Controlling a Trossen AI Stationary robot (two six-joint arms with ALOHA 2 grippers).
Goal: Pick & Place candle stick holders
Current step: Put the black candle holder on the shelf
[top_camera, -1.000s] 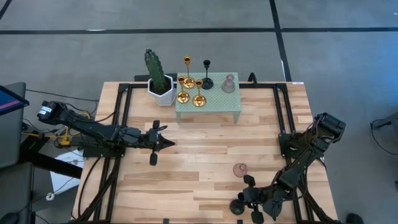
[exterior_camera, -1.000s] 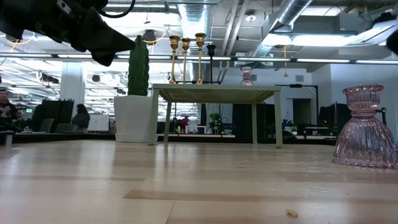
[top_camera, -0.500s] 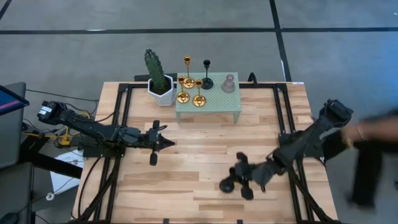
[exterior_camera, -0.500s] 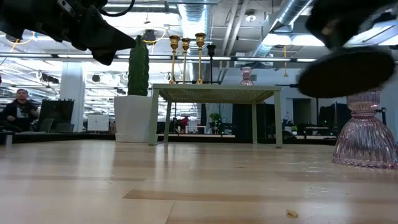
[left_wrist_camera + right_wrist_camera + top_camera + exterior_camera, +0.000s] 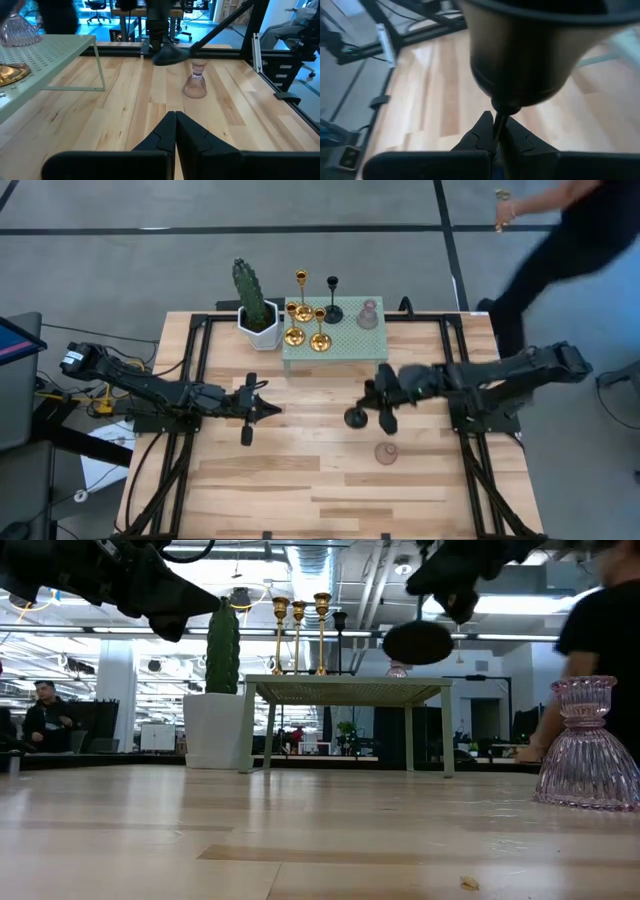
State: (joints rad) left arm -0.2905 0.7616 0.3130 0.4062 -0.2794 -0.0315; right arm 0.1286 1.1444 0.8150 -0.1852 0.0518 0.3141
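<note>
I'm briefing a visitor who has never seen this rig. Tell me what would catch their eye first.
The right claw grips a black candle stick holder by its stem, in the air above the table's middle. Behind it, a small green stand carries three gold holders, another black one and a pink glass one, beside a cactus. A second pink glass holder stands alone on the wood.

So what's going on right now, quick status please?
Right gripper shut on black holder, carried above table. Left gripper shut, idle. Pink holder on table. Person passing behind.

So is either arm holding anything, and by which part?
The right gripper pinches a black candle stick holder by its thin stem; the left gripper is shut and empty.
</note>
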